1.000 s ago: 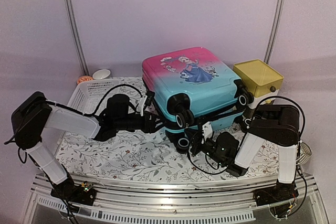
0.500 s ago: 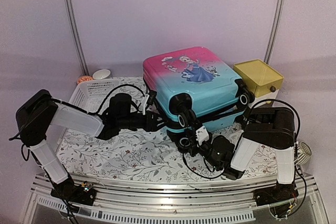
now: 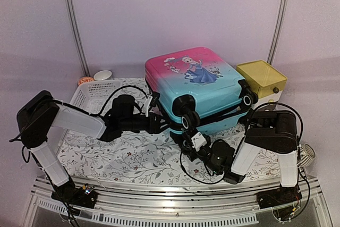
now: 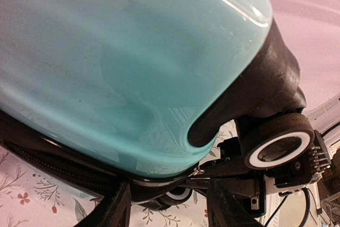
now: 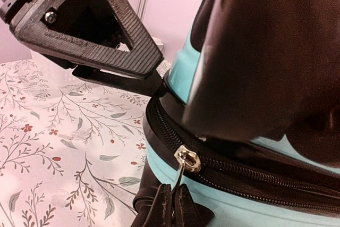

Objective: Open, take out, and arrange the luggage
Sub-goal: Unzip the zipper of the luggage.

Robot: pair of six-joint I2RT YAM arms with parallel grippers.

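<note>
Floral cloth (image 3: 127, 158), luggage (image 3: 202, 86) — right tool (image 5: 172, 199) pinching zipper (image 5: 187, 159)

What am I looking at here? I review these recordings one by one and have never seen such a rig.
Two robot arms are bolted at a table's near edge. The wide picture is from a fixed camera above and behind them; the two close-ups come from cameras on each wrist. On the floral-patterned tablecloth lie a pink-to-turquoise hard-shell child's suitcase, a white perforated plastic basket and a yellow-topped box. The right gripper is pinched shut on the suitcase's small metal zipper pull. The left gripper sits at the suitcase's side, jaws apart; whether it grips, I cannot tell.
</note>
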